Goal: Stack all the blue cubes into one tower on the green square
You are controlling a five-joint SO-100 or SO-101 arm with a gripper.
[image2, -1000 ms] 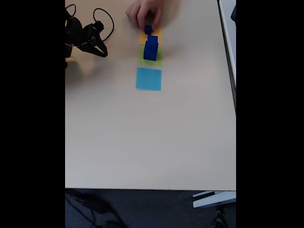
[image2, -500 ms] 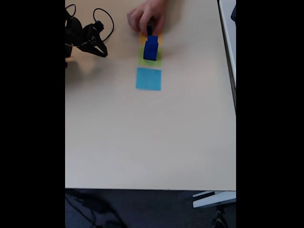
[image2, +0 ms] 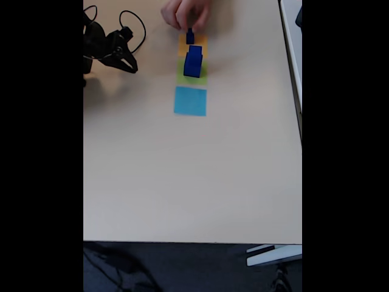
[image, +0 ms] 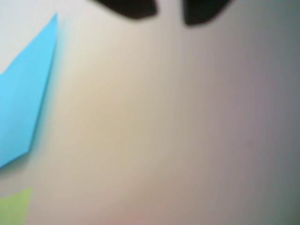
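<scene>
Your inventory at this moment, on the pale beige counter [image2: 194, 182]: three flat coloured square patches lie in one column in the fixed view. Nearest the top edge is the orange-yellow square patch [image2: 199, 47], then the lime-green square patch [image2: 182, 76] just below it, then the light-blue square patch [image2: 190, 101] lowest, set slightly apart from the green one. On the lime-green square patch you have a tower of small dark royal-blue cubes [image2: 193, 62] standing upright; how many cubes it holds cannot be told from this angle, and its top overlaps the orange-yellow patch in the picture. One single small dark royal-blue cube [image2: 190, 37] sits on the orange-yellow patch, just beyond the tower and apart from it. A person's hand [image2: 185, 12] reaches in from the top edge, fingertips directly above that single cube; whether they touch it cannot be told. Your black end effector [image2: 124, 61] rests at the upper left, well apart from the patches, with black cables looped beside it; its fingers stand spread open and hold nothing. In the wrist view you see two dark blurred fingertips at the top edge, bare counter below, a light-blue corner at left and a sliver of lime green at the bottom left.
</scene>
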